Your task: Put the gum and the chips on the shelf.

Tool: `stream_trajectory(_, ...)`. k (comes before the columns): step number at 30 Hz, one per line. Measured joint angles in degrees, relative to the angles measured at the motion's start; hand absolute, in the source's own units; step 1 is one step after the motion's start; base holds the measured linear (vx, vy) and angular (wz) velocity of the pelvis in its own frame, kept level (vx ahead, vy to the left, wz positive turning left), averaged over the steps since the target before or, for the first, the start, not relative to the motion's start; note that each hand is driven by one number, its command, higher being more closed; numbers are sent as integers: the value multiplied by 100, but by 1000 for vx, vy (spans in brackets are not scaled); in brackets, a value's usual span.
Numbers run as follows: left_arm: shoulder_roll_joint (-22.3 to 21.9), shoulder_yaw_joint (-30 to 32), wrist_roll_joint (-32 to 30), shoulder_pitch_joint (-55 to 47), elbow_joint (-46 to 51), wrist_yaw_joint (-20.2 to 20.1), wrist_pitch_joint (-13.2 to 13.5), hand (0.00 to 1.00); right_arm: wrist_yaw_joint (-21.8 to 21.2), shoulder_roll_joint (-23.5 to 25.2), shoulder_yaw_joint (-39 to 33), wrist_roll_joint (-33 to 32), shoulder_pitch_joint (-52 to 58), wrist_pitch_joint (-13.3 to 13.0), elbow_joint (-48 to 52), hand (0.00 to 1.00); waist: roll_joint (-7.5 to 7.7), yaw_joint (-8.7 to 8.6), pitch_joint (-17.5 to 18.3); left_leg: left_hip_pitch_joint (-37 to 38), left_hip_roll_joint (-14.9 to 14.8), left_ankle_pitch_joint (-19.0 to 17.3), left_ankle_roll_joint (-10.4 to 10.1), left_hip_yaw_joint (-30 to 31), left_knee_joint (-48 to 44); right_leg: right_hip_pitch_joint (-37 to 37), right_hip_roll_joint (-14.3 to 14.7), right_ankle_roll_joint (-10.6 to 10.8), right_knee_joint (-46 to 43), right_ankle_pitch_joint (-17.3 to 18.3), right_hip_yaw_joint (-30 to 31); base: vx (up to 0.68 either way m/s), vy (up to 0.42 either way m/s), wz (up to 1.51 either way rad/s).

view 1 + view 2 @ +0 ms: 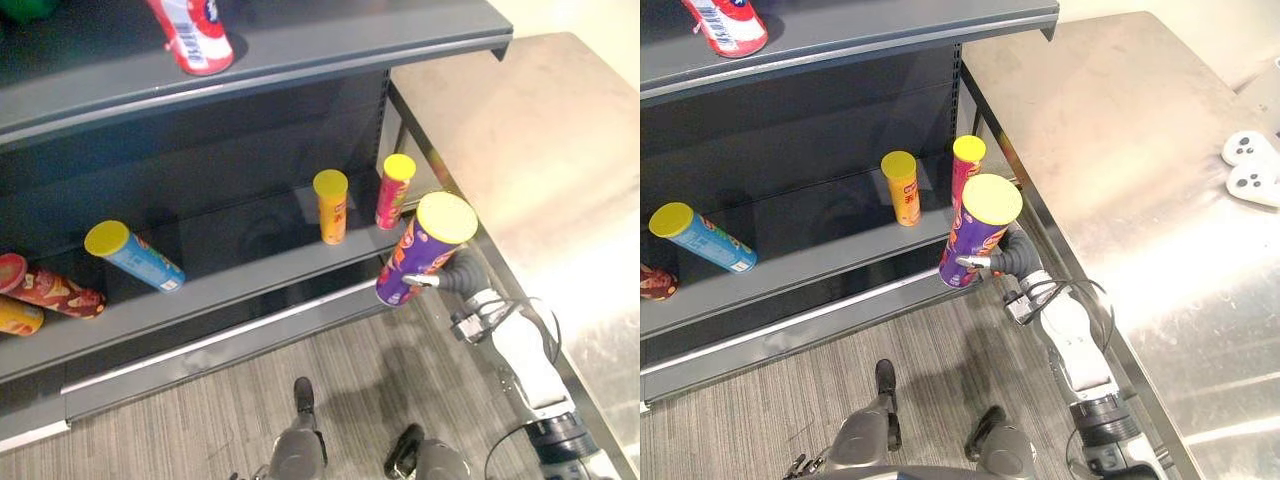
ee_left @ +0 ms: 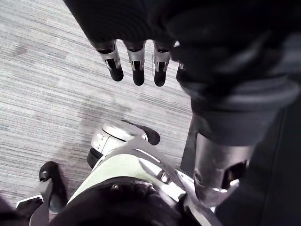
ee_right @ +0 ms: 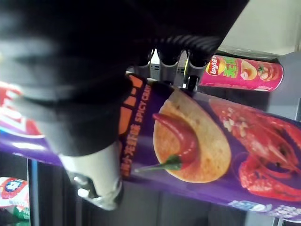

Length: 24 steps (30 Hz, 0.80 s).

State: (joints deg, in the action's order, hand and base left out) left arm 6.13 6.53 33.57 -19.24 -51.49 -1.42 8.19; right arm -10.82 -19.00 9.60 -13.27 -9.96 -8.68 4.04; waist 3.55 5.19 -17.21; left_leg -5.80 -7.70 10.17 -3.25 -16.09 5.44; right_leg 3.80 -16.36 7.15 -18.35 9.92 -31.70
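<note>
A purple chips can (image 1: 425, 250) with a yellow lid is held about upright, its base at the front edge of the grey shelf (image 1: 240, 275), at the shelf's right end. My right hand (image 1: 458, 272) is shut on it; in the right wrist view the thumb (image 3: 91, 179) and the fingers wrap the purple can (image 3: 211, 155). Just behind it on the shelf stand a pink can (image 1: 394, 190) and an orange can (image 1: 331, 205). My left hand (image 2: 136, 66) hangs over the carpet with straight fingers and holds nothing.
A blue can (image 1: 135, 255), a red can (image 1: 50, 288) and a yellow-orange can (image 1: 15, 318) stand on the shelf's left part. A red-and-white can (image 1: 192, 35) stands on the top board. A steel table (image 1: 540, 150) stands at the right with white controllers (image 1: 1252, 165).
</note>
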Motion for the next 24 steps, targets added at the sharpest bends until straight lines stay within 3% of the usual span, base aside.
stream_trajectory(4, 36, 12, 2, 0, 31, -10, 1, 0, -35, 49, 17, 126, -12, 0, 0, 100, 95, 25, -50, 14, 7, -19, -22, 15, -3, -18, -16, -53, -29, 38, -13, 2, -1, 2)
stream_trajectory(7, 141, 62, -4, 1, 182, 26, 1, 0, -65, 152, 103, 189, -12, -1, -1, 100, 325, 27, -217, -13, 115, -260, -37, 160, -312, -166, -248, -76, -232, 167, -180, 17, 17, 29)
stream_trajectory(8, 172, 64, -15, 0, 204, 57, -1, 0, -76, 145, 181, 192, -11, -15, -1, 100, 388, 31, -258, -27, 205, -415, -30, 312, -492, -254, -367, -185, -444, 237, -243, 45, 43, 47)
stream_trajectory(9, 180, 64, -19, -2, 212, 63, -2, 0, -77, 138, 215, 192, -13, -31, -1, 100, 384, 28, -272, -57, 232, -479, -7, 414, -565, -236, -410, -388, -641, 232, -128, 11, 56, 73)
stream_trajectory(11, 193, 59, -103, -4, 283, 57, -5, 0, -58, 95, 224, 190, 79, -82, -7, 100, 157, -77, -340, -213, 191, -675, 52, 942, -863, 259, -192, -1466, -1719, -367, 1134, 6, 70, 117)
stream_trajectory(12, 284, 71, -95, 79, 263, 55, -11, 0, -51, 157, 225, 191, 175, -188, -15, 100, 78, -148, -317, -186, 183, -757, 25, 1324, -583, 510, 361, -1092, -1546, -65, 1956, 97, 35, 137)
stream_trajectory(13, 377, 98, -89, 164, 231, 62, -11, 0, -36, 225, 218, 200, 172, -236, -5, 100, 292, -169, -295, -362, 353, -825, 130, 1385, -947, 530, 394, -1008, -1126, 171, 2220, 146, -14, 143)
stream_trajectory(14, 482, 142, -86, 234, 226, 64, -44, 0, -11, 238, 209, 201, 190, -357, 32, 100, 405, -174, -307, -767, 528, -1344, 313, 1353, -2156, 576, 400, -898, -764, 484, 2510, 136, -65, 136)
stream_trajectory(15, 412, 164, -65, 446, 114, 70, -146, 0, 40, 287, 207, 204, 85, -431, -56, 100, 385, -175, -518, -836, 701, -1707, 197, 1582, -2570, 436, 414, -445, -741, 635, 2973, 92, -64, 109)
stream_trajectory(17, 390, 155, -53, 406, 212, 49, -133, 0, 17, 363, 246, 207, 153, -397, -90, 100, 313, -140, -463, -883, 727, -1696, 165, 1786, -2554, 372, 609, -342, -502, 571, 3209, 40, -51, 79)
stream_trajectory(18, 327, 172, -51, 399, 217, 9, -132, 0, 3, 319, 244, 203, 168, -401, -105, 100, 240, -152, -468, -906, 732, -1653, 98, 1996, -2484, 208, 656, -172, -223, 489, 3022, 31, -61, 64)
stream_trajectory(20, 287, 180, 1, 350, 222, 4, -132, 0, -62, 296, 223, 190, 146, -402, -106, 100, 232, -138, -449, -897, 660, -1548, 2, 2083, -2303, 135, 734, -85, -18, 427, 2895, 60, -122, 36)
stream_trajectory(24, 193, 166, 1, 330, 236, 25, -130, 0, -72, 184, 154, 132, -50, -370, -105, 100, 224, -131, -433, -799, 491, -1140, -179, 2318, -1778, 56, 910, -92, 154, 303, 2596, 97, -156, 27)
